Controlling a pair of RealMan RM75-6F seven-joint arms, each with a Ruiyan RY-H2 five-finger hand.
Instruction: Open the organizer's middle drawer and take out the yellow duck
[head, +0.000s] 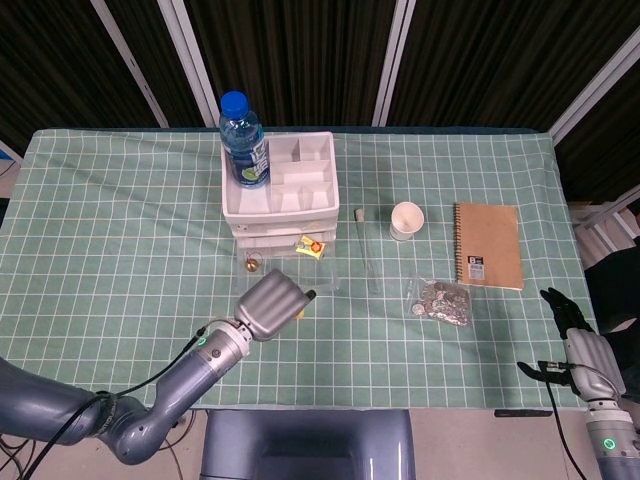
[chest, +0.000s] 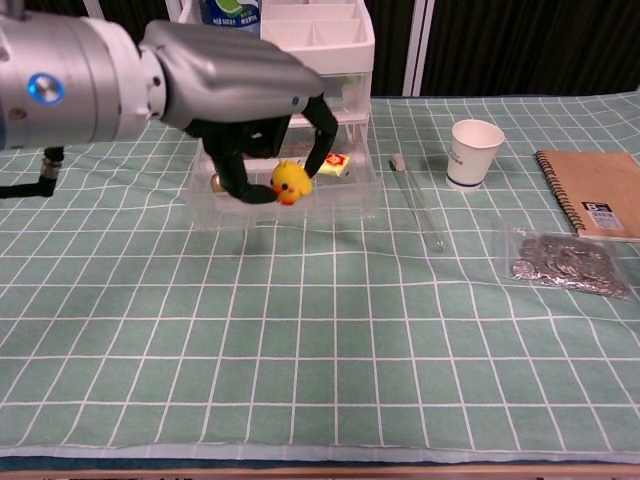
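Note:
My left hand (chest: 235, 95) (head: 272, 303) grips the yellow duck (chest: 290, 182) from above and holds it in the air, in front of the pulled-out clear middle drawer (chest: 345, 195) (head: 328, 275). The white organizer (head: 318, 180) (chest: 335, 40) stands behind it at the table's back. A small bell (head: 252, 265) and a yellow packet (chest: 337, 165) (head: 312, 245) lie in the drawer. In the head view the duck is hidden under the hand. My right hand (head: 572, 335) hangs off the table's right front corner with fingers spread, holding nothing.
A blue-capped bottle (head: 243, 140) stands on the organizer's top tray. To the right of the drawer lie a glass tube (chest: 418, 205), a paper cup (chest: 474, 152), a bag of coins (chest: 565, 265) and a brown notebook (chest: 595, 192).

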